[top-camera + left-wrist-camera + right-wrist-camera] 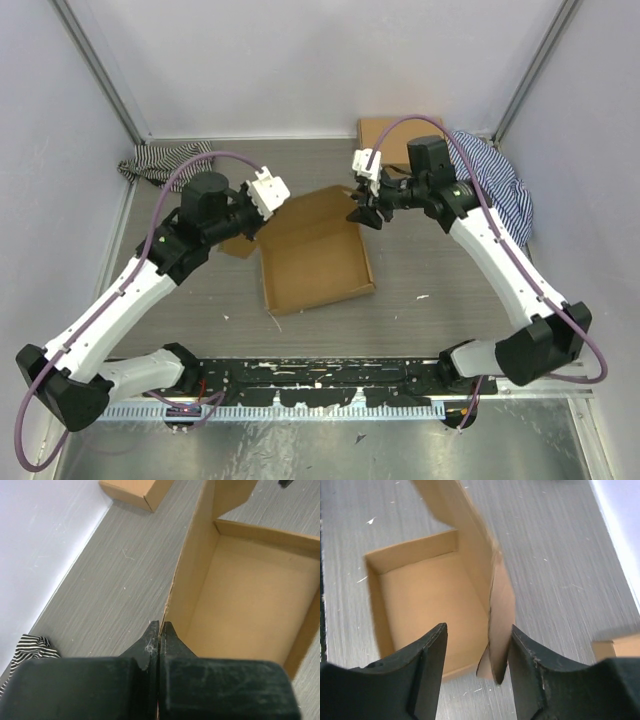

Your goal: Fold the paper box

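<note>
Top view: the paper box (318,262) lies at the centre of the table (440,290) as a shallow open tray. Its far panel rises toward the upper centre of the frame.

Left end effector (262,212): positioned at the tray's upper left corner. In the left wrist view, the left end effector (159,628) has its fingers pressed together. The thin edge of the tray's far panel (192,565) runs straight into the seam between them, so it is pinching the cardboard.

Right end effector (366,214): positioned at the tray's upper right corner. In the right wrist view, the right end effector (477,630) is spread wide. An upright flap (501,612) stands between the fingers, close against the right-hand one; contact cannot be confirmed.

Other items: a ready-made box (384,134) at the top centre, and striped cloths at the upper left (160,160) and upper right (502,180).
</note>
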`<state>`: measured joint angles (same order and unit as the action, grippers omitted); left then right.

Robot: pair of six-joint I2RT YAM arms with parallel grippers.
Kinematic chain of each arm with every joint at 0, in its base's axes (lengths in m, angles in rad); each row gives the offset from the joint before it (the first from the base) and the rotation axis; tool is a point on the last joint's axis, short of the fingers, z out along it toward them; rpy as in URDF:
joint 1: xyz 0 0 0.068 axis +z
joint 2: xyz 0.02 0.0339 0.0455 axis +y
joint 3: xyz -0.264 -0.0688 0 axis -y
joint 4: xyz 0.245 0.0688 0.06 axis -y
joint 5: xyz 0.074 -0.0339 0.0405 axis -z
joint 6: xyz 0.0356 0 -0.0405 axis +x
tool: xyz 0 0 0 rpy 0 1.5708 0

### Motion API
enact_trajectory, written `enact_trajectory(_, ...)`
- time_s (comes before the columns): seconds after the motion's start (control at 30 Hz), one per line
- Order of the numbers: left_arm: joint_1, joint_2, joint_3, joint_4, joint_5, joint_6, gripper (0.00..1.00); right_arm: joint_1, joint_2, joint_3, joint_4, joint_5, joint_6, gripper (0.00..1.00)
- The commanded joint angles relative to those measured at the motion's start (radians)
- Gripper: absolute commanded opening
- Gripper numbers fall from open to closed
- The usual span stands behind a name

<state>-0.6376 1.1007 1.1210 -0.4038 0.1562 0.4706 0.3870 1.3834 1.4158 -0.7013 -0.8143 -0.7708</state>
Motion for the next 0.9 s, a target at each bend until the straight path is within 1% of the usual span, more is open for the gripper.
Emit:
enact_trajectory(0.0, 0.001, 0.001, 0.135, -0.061, 0.035, -0.051, 0.01, 0.006, -0.103, -0.078, 0.22, 0.205, 0.222, 0.56)
enact_trajectory(0.17, 0.001, 0.085, 0.271, -0.208, 0.087, -0.03, 0.0, 0.004, -0.116, -0.165, 0.3, 0.326, 0.308, 0.56)
enact_trajectory(0.3, 0.0, 0.136, 0.313, -0.274, 0.095, -0.024, 0.0, 0.004, -0.091, -0.199, 0.384, 0.37, 0.437, 0.54)
enact_trajectory(0.37, -0.009, 0.149, 0.32, -0.286, 0.072, -0.027, 0.0, 0.004, -0.059, -0.183, 0.397, 0.407, 0.503, 0.49)
enact_trajectory(0.5, -0.031, 0.178, 0.344, -0.33, 0.001, -0.02, 0.0, 0.007, -0.026, -0.159, 0.408, 0.513, 0.606, 0.44)
enact_trajectory(0.6, -0.054, 0.213, 0.349, -0.347, -0.066, -0.002, 0.0, 0.007, -0.025, -0.18, 0.428, 0.516, 0.628, 0.42)
enact_trajectory(0.8, -0.076, 0.242, 0.352, -0.339, -0.108, -0.011, 0.0, 0.011, 0.012, -0.178, 0.408, 0.543, 0.69, 0.32)
enact_trajectory(0.87, -0.082, 0.25, 0.355, -0.335, -0.13, -0.017, 0.0, 0.01, 0.027, -0.171, 0.394, 0.555, 0.712, 0.27)
